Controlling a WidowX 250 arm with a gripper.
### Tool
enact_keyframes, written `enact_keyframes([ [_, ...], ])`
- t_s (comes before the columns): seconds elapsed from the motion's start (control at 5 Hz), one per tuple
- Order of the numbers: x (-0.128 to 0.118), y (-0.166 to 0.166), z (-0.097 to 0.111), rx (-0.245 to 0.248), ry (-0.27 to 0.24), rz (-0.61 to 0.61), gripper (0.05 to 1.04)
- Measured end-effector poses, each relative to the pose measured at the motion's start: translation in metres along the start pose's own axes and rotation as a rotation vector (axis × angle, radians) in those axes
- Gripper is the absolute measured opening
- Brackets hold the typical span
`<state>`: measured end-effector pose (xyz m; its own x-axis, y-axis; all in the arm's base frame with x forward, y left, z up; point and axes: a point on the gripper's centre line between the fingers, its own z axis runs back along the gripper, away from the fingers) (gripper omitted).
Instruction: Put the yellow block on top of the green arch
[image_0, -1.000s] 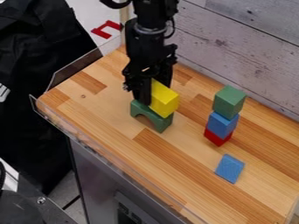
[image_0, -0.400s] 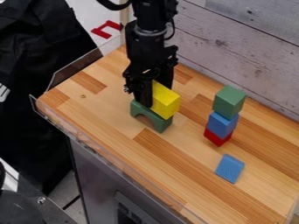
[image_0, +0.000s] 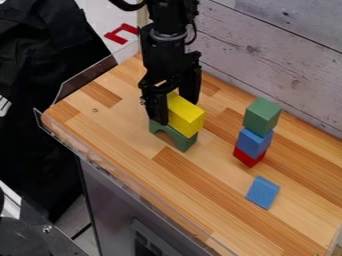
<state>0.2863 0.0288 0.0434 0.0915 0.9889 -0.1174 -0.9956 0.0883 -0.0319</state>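
The yellow block (image_0: 186, 120) lies on top of the green arch (image_0: 187, 142). I judge it light and stiff, not fragile, maybe a little slippery on its smooth faces. My gripper (image_0: 177, 112) has its jaws standing wide, at two sides of the block's rear part — these flat, opposite sides would be the good place for taking hold. Below is the striped wooden table (image_0: 123, 135); behind, a wall of pale planks (image_0: 267, 55).

**Yellow block (image_0: 186, 118) rests atop green arch (image_0: 186, 142)**

Left of centre, the black gripper (image_0: 176, 110) stands open at the block. At right, a green cube (image_0: 261, 116) tops blue (image_0: 254, 143) and red blocks (image_0: 248, 157); a blue piece (image_0: 262, 192) lies lower right.
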Motion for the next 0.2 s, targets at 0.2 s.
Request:
enact_keyframes([
  [0.2, 0.0025, -0.0038, 0.0179, -0.055, -0.033, -0.018, 0.999],
])
